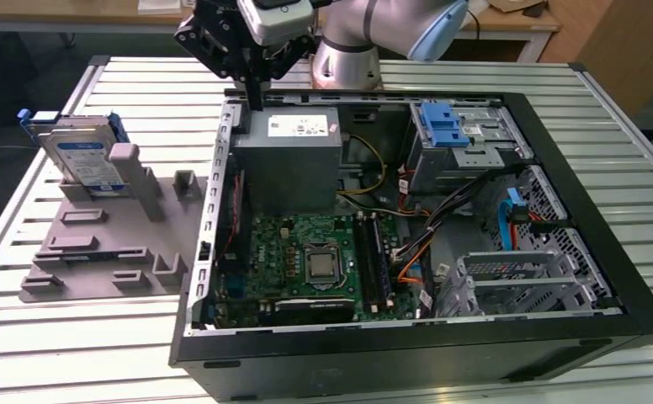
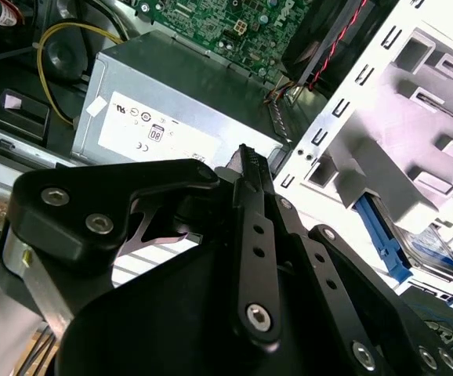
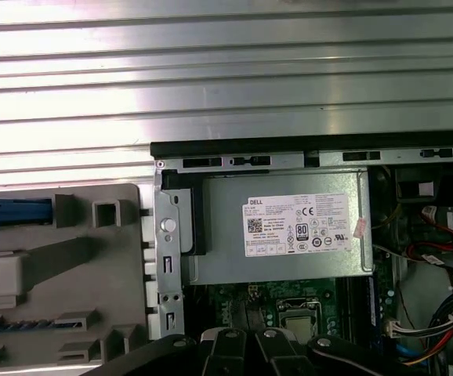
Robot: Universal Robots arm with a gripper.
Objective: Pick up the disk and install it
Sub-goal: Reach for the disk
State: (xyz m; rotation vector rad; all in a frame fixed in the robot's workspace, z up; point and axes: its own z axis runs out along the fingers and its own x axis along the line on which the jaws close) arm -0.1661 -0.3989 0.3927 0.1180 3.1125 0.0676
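The disk (image 1: 84, 158) is seen standing on edge in a slot of the grey fixture (image 1: 135, 231) at the upper left of the exterior view, outside the open computer case (image 1: 416, 358). In the second wrist view the disk (image 2: 434, 252) is glimpsed beyond the pale case wall. The gripper (image 1: 256, 103) is held above the upper left corner of the grey power supply (image 1: 293, 164) as the exterior view shows it, well apart from the disk. Its jaws are drawn together with nothing between them, and the same is shown where the gripper (image 2: 246, 154) appears in the second wrist view. The step in hand is judged to be the reach toward the disk, with the pick-up not yet begun. For this to be done well, the jaws should be opened wide before any descent. The case wall should be cleared on the way across. The fingers should be aligned with the disk's flat faces, so that it is gripped squarely near its upper edge. A straight upward lift is advised, since a tilted pull could bind the carrier in the slot.
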